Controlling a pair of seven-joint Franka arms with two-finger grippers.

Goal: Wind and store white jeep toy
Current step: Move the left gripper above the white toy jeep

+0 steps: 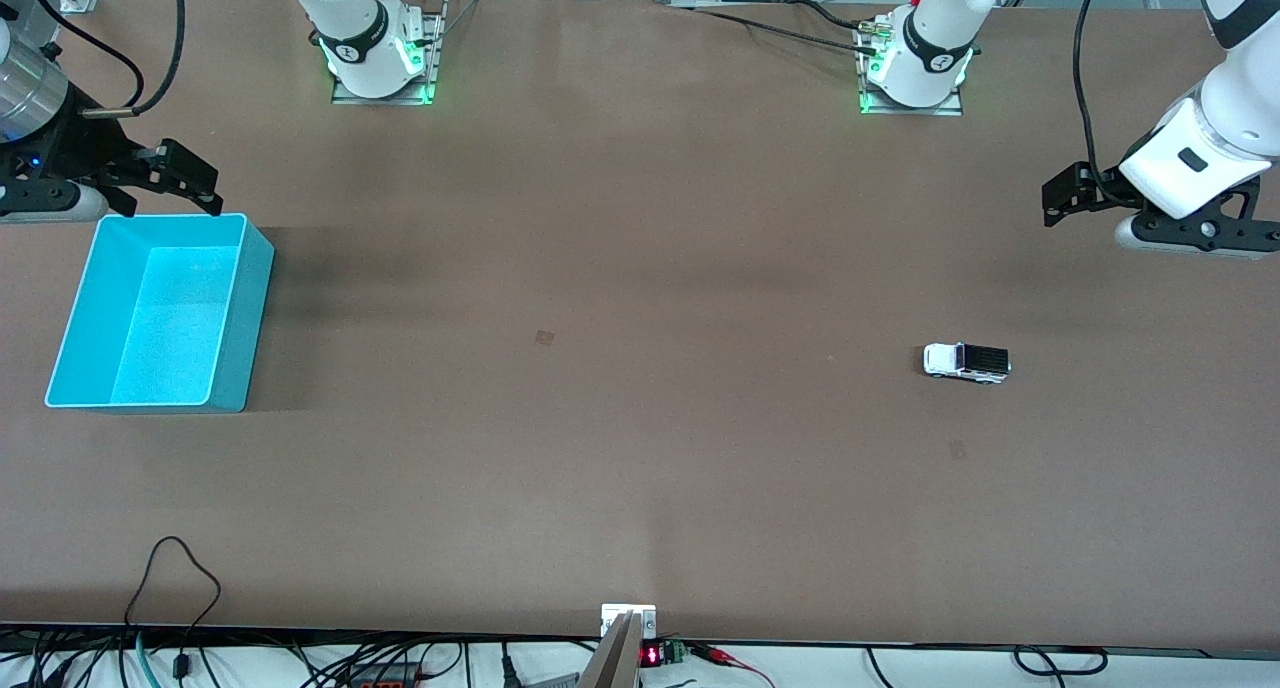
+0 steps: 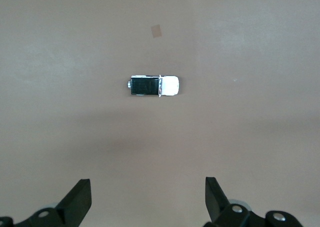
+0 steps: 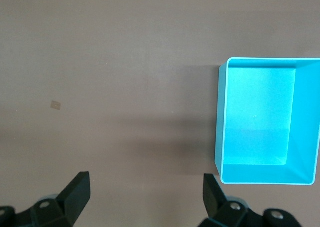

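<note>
The white jeep toy (image 1: 966, 361) with its black ribbed roof stands on its wheels on the brown table toward the left arm's end. It also shows in the left wrist view (image 2: 154, 86). My left gripper (image 1: 1062, 196) hangs in the air above the table at that end, open and empty (image 2: 148, 197). The turquoise bin (image 1: 242, 298) stands empty at the right arm's end and shows in the right wrist view (image 3: 220, 117). My right gripper (image 1: 190, 180) hangs high above the table at that end, open and empty (image 3: 146, 192).
The arm bases (image 1: 380, 63) (image 1: 915, 68) stand along the table's edge farthest from the front camera. Small tape marks (image 1: 545, 338) (image 1: 958, 450) lie flat on the table. A loose black cable (image 1: 175, 578) lies near the front edge.
</note>
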